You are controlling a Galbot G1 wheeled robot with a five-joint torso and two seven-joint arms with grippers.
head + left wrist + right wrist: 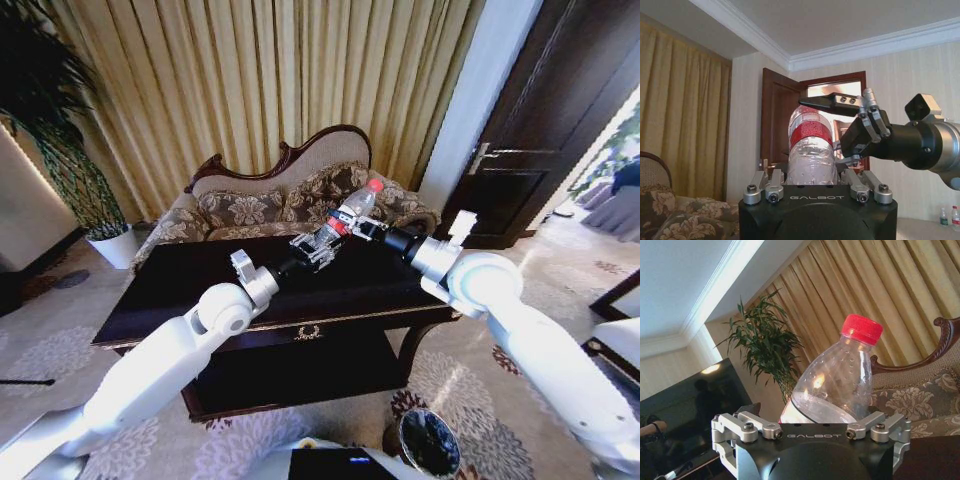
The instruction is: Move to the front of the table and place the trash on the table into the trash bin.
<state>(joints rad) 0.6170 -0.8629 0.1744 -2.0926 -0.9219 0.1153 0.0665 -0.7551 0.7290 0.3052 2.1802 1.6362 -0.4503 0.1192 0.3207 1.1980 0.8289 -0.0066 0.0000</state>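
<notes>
Bottle: clear plastic bottle with a red cap and red label, held up in the air above the far half of the table, tilted with its cap toward the sofa; both grippers meet at it.
Left gripper: left gripper reaches in from the robot's left at the bottle's lower end; in the left wrist view the bottle stands between its fingers, which sit against its sides, pinching it.
Right gripper: right gripper comes in from the right at the bottle's upper part; in the right wrist view the bottle rises between its 2 fingers, cap uppermost. From the left wrist view its dark fingertips lie across the bottle's top. This one is open and does not clamp the bottle.
Table: glossy dark table with a lower shelf and a gold emblem on its front rail, directly before the robot, under both arms.
Trash bin: small round bin with a black liner on the patterned carpet, near the table's front right leg, below the right arm.
Surroundings: floral carved-back sofa just behind the table, gold curtains behind that, potted plant at the far left, dark door at the right.
</notes>
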